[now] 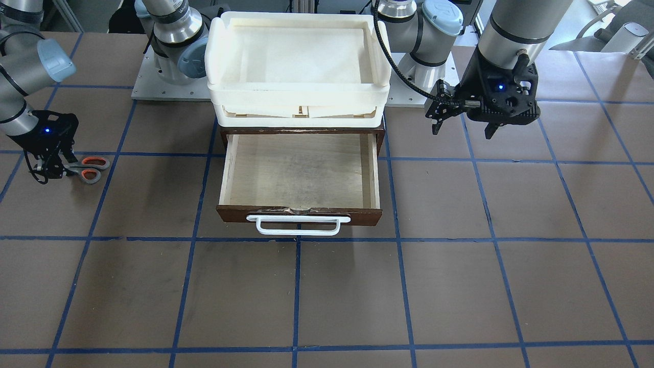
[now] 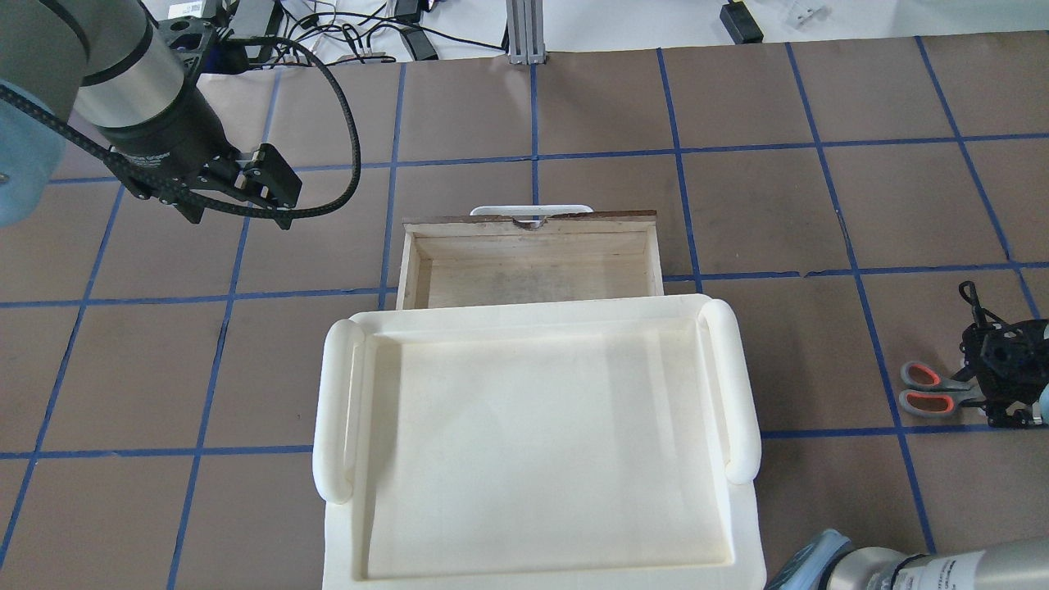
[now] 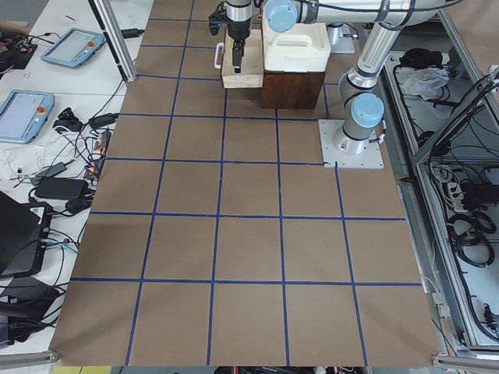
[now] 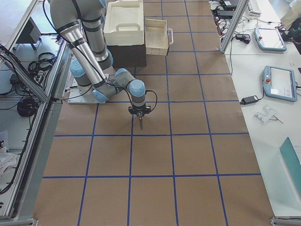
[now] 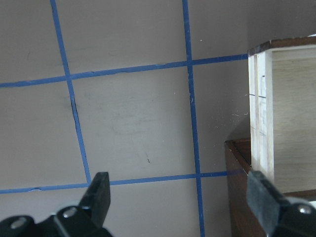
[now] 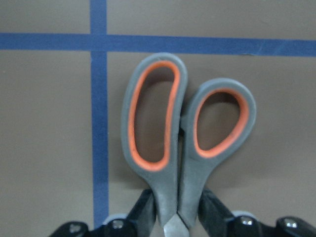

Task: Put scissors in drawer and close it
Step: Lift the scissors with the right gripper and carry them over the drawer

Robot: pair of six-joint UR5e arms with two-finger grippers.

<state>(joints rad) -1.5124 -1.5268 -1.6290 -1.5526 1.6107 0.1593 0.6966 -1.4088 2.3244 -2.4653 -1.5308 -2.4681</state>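
Note:
The scissors (image 1: 89,169) lie on the brown table far to the drawer's side, grey handles lined orange. The right wrist view shows both loops (image 6: 190,133) pointing away from the camera, with the fingers (image 6: 145,207) on both sides of the shank just below the loops. My right gripper (image 1: 48,166) is low at the table and closing on them; it also shows in the overhead view (image 2: 1004,385). The drawer (image 1: 299,213) is pulled open, its pale interior empty, white bar handle (image 1: 299,225) in front. My left gripper (image 1: 464,127) is open and empty, hovering beside the drawer (image 5: 259,123).
A cream-white plastic tray (image 1: 299,92) sits on top of the dark brown cabinet (image 1: 380,135), above the open drawer. Both arm bases (image 1: 173,71) stand behind the cabinet. The table is brown with a blue tape grid.

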